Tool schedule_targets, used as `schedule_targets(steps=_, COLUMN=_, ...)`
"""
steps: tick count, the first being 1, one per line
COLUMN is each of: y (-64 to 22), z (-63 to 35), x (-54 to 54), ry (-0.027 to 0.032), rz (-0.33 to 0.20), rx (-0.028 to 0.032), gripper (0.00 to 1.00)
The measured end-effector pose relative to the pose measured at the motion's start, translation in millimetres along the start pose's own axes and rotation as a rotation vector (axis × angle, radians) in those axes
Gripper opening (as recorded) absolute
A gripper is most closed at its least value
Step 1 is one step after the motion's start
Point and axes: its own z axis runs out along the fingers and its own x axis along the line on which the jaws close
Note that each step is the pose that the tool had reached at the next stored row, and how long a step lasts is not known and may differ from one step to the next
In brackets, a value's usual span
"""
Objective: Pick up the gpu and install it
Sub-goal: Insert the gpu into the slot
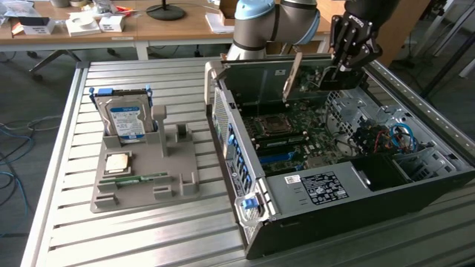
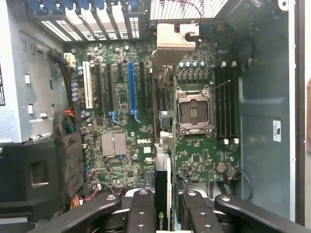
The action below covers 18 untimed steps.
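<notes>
Gpu (image 1: 315,79) hangs on edge in your gripper (image 1: 340,72), above the far end of the open computer case (image 1: 356,186), on the exterior view's right. The claw is clamped on the card: in the wrist view its fingers (image 2: 141,213) press on both faces of the thin board, which runs away from them to the silver bracket (image 2: 172,39) at the far wall of the case. The card is not seated; it hangs clear above the motherboard (image 2: 121,145).

Your main risk, as I judge it, is lining up on the wrong place. From the wrist the card's edge lies between the blue slot (image 2: 131,85) and the processor socket (image 2: 193,112), close beside the socket. If you come down off the slot line, the edge connector will land on board parts instead of in a slot, and pressing will bend or crack something.

Watch the bracket too. It has to pass the rear wall openings cleanly; if it catches there, the card will tip in your grip and enter at an angle.

You are holding a long card by one end, so any side load could twist it between the pads.

The hard drive (image 1: 124,119) and grey tray (image 1: 144,186) sit well apart on the exterior view's left and pose no hazard.
</notes>
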Motion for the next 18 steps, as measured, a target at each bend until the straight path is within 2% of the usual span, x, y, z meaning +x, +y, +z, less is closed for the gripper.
schedule_targets(steps=12, y=0.4, z=2.1, x=0.2, ry=-0.0011, rz=0.0, rx=0.0, gripper=0.26)
schedule_targets(steps=18, y=8.5, z=2.4, x=0.8, ry=-0.0012, rz=0.0, rx=0.0005, gripper=0.26)
